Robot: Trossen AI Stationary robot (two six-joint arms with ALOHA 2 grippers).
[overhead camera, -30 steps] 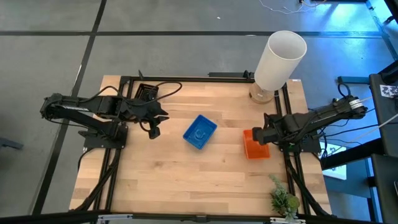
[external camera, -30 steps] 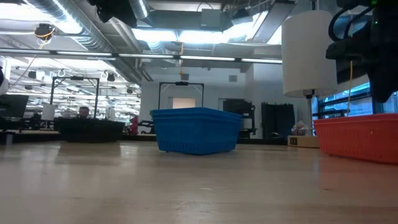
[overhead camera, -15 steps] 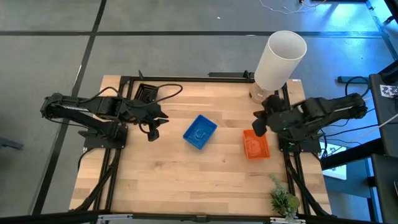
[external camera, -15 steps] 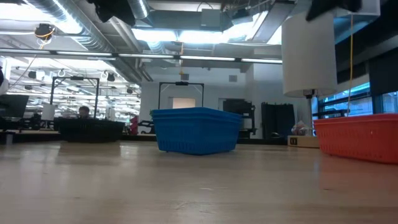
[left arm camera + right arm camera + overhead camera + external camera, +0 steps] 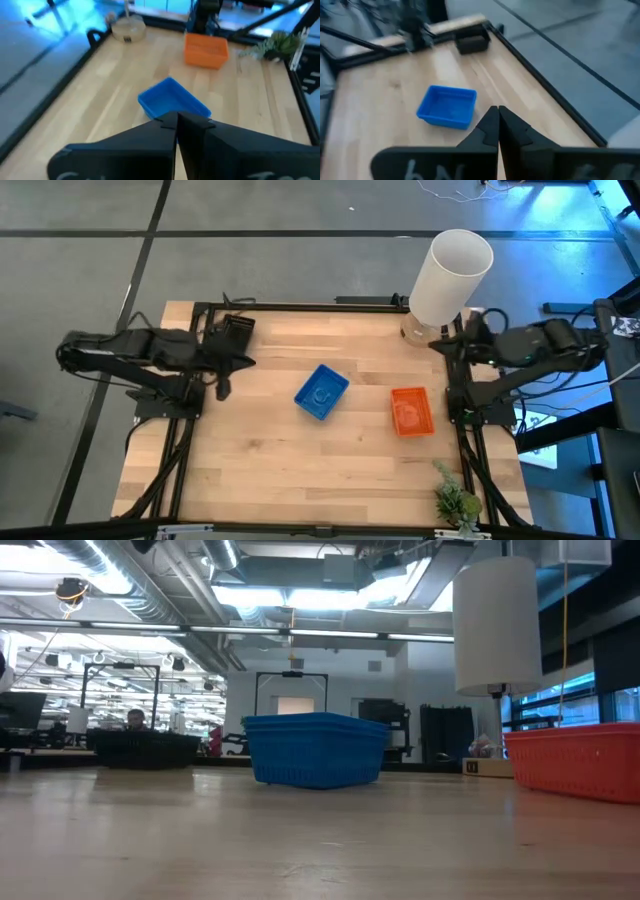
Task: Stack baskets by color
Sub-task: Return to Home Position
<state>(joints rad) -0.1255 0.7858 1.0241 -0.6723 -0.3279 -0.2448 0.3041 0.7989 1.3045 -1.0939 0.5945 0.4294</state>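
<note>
A blue basket (image 5: 322, 391) rests flat on the wooden table near its middle. An orange basket (image 5: 411, 411) sits on the table to its right, and a black basket (image 5: 237, 330) at the far left corner. My left gripper (image 5: 222, 387) hangs shut above the table's left part, left of the blue basket (image 5: 172, 102). My right gripper (image 5: 443, 340) is shut and raised high at the right edge, beyond the orange basket and beside the white cylinder. The shut tips show in the left wrist view (image 5: 176, 125) and the right wrist view (image 5: 498, 117). Neither holds anything.
A tall white cylinder (image 5: 450, 275) stands at the far right corner on a round base. A small green plant (image 5: 455, 502) sits at the near right corner. A black frame (image 5: 300, 306) runs along the table's edges. Bare wood lies between and in front of the baskets.
My right gripper has risen from the orange basket, rolled, and drawn back toward the table's far right edge; the orange basket stays on the table. My left gripper has shut and pulled back a little toward the left edge, rising slightly.
</note>
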